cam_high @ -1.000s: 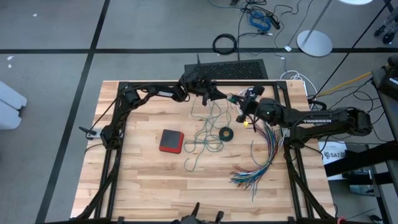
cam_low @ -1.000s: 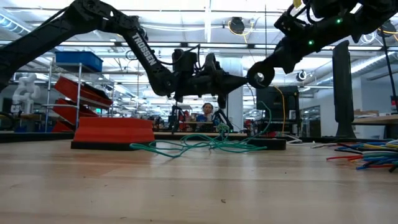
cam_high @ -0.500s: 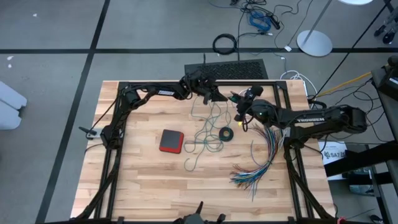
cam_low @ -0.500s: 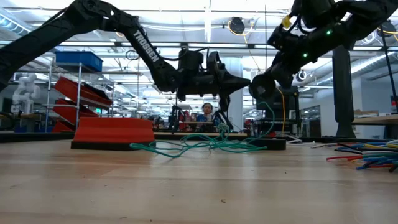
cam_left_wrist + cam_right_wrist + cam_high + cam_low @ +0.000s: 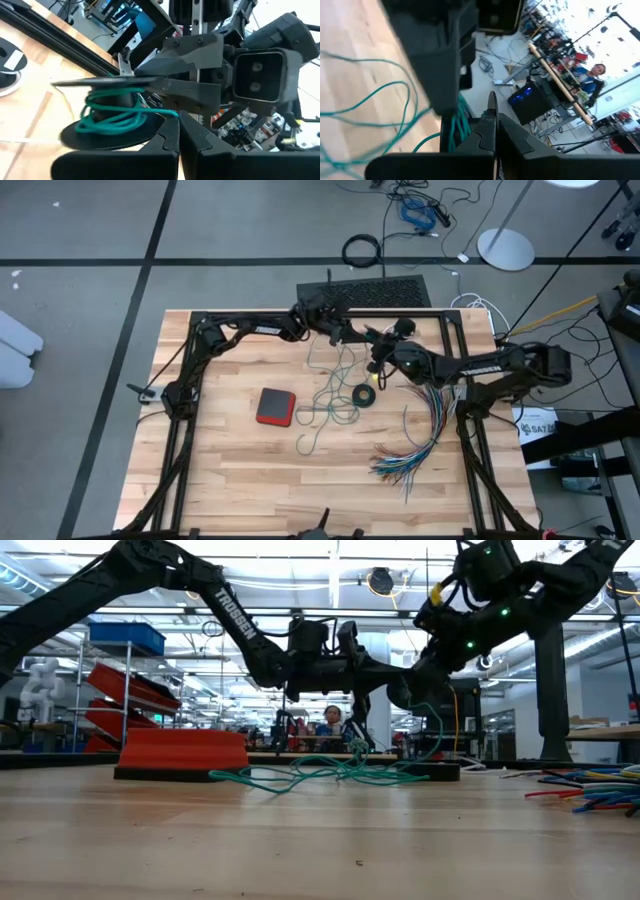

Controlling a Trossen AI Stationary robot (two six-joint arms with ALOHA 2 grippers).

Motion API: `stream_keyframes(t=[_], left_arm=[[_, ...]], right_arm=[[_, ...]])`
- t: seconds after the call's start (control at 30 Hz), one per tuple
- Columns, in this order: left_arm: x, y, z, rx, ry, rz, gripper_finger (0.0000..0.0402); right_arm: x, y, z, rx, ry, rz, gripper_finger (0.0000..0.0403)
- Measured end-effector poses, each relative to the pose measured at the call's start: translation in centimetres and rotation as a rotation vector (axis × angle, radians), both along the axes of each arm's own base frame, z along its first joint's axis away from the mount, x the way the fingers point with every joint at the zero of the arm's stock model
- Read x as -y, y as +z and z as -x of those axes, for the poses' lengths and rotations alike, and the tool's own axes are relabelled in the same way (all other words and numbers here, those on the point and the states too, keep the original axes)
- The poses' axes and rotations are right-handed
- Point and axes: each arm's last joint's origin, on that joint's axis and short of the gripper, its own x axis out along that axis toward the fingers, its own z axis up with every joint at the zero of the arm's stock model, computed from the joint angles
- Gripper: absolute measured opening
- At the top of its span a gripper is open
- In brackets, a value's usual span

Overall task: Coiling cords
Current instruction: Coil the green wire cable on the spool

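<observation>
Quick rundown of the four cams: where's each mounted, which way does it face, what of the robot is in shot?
High: overhead, straight down on the table; both arms, left tool, right tool.
Low: table height, level toward the room; arms overhead, red block.
Left wrist: on the left arm, past its shut fingers at wound teal cord.
Right wrist: on the right arm, past its shut fingers.
Shared: teal cord in all four.

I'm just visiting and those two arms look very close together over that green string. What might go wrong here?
The left gripper and right gripper sit almost touching, so they could bump. The teal cord is wound around a black spool and trails in loose loops, so it might snag, or drag the black ring nearby.
</observation>
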Motion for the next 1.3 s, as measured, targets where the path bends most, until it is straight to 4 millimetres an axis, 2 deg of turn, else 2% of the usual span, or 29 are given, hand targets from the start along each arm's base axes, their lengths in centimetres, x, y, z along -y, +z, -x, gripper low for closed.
stream_keyframes(t=[0.2,0.47,0.97,1.3], left_arm=[[0.7,0.0,-0.6,-0.006,0.081,0.021,0.0000],[1.5,0.4,-1.2,0.025,0.161,0.001,0.0005],[2.8,1.3,-1.8,0.134,0.192,-0.031,0.0127],[3.6,1.6,-2.1,0.164,0.196,-0.039,0.0142]], right_arm=[[0.9,-0.2,-1.0,0.059,-0.061,-0.011,0.0000],[1.4,0.6,-1.6,0.207,-0.121,0.021,0.0000],[1.8,2.1,-1.6,0.376,-0.114,0.047,0.0000],[1.7,2.7,-1.5,0.410,-0.110,0.072,0.0000]])
